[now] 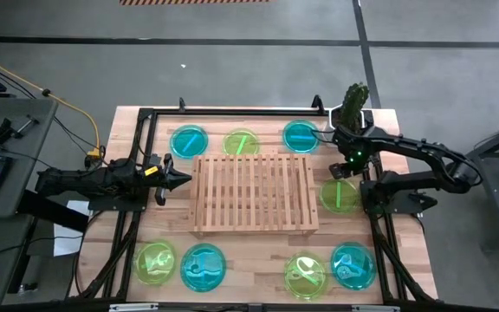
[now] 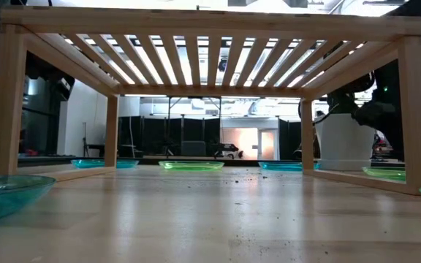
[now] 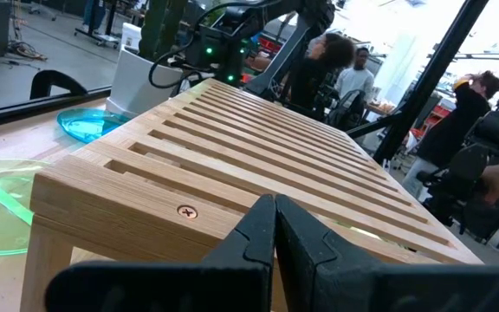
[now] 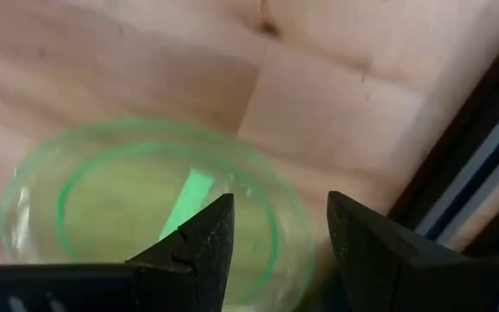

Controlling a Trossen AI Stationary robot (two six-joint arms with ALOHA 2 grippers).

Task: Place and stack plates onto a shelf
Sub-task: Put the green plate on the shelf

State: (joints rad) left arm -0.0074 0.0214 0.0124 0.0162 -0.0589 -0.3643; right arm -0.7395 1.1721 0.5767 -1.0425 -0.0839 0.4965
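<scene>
High view is showing the light wooden slatted shelf (image 1: 254, 192) sitting bare, with eight round see-through blue and green plastic plates (image 1: 189, 140) lying around it. Beside the shelf, the right gripper (image 4: 271, 238) is hanging spread apart over one green plate (image 4: 154, 204); the left gripper (image 1: 183, 179) is waiting pinched together.

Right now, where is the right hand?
In the high view the right hand hangs open above a green plate, just off the right side of the wooden shelf and near the potted plant.
</scene>
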